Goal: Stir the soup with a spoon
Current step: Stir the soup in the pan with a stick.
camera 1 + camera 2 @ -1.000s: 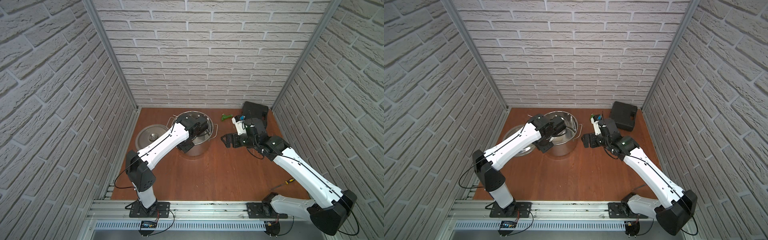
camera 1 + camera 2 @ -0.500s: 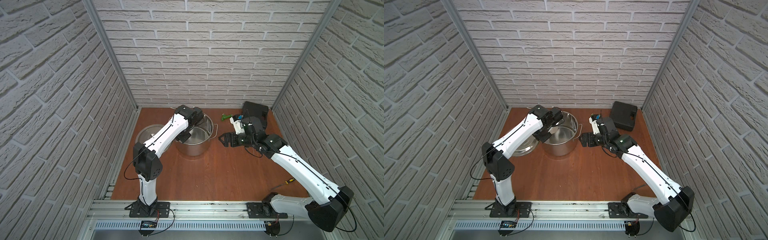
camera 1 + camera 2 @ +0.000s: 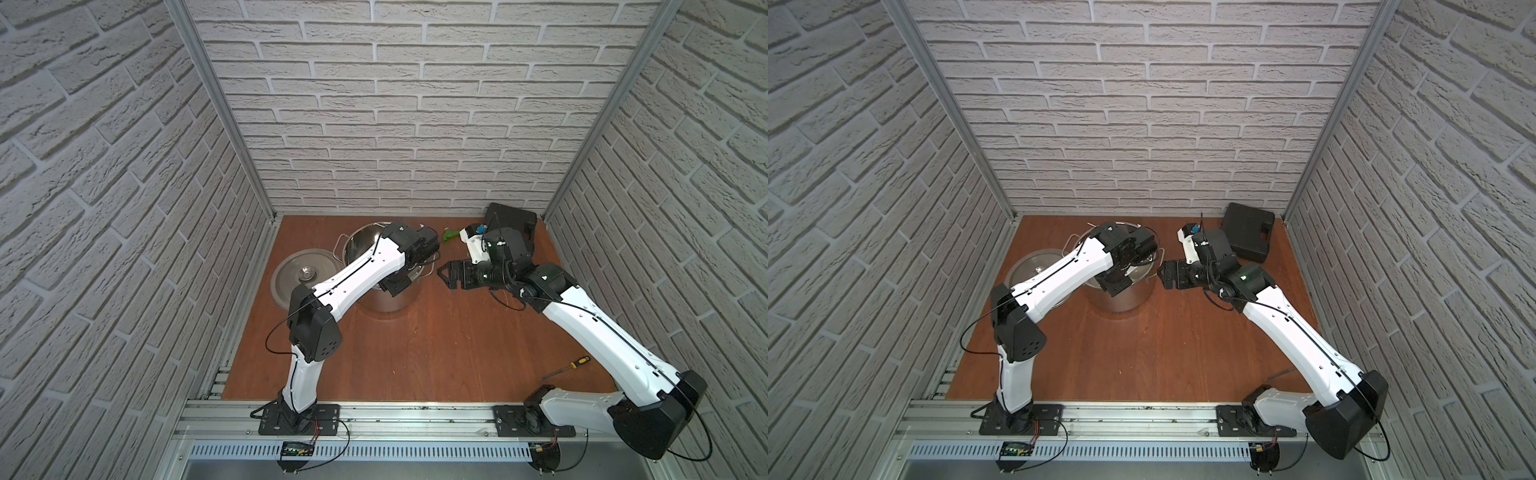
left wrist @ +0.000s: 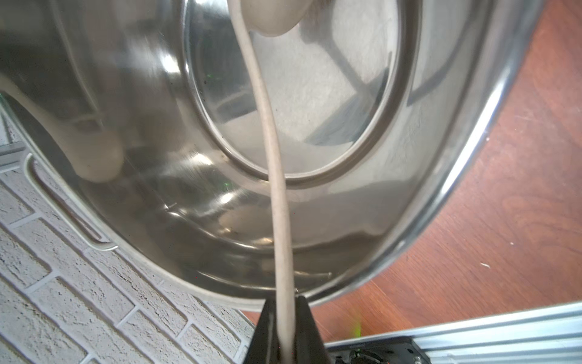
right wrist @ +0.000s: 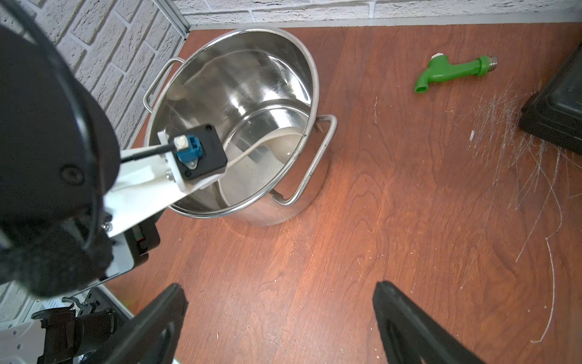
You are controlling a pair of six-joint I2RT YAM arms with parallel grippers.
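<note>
A steel pot (image 3: 386,297) (image 3: 1121,297) stands at the back of the wooden table. My left gripper (image 4: 285,302) hangs over its rim, shut on the slim handle of the cream spoon (image 4: 271,141). The spoon's round bowl (image 5: 283,143) is down inside the pot (image 5: 252,78), near the wall on the right-hand side. No soup shows; the pot's bottom (image 4: 315,94) looks like bare shiny steel. My right gripper (image 3: 446,274) (image 3: 1165,276) (image 5: 280,288) stands open just right of the pot, high over the table, holding nothing.
The pot's lid (image 3: 305,276) lies flat to the left of the pot. A green plastic tap (image 5: 453,71) and a black case (image 3: 515,220) sit at the back right. A yellow-and-black screwdriver (image 3: 575,365) lies near the front right.
My left wrist has swung from the pot's middle to its back left and round to its right side, carrying the spoon. The right gripper has stayed open in much the same place.
</note>
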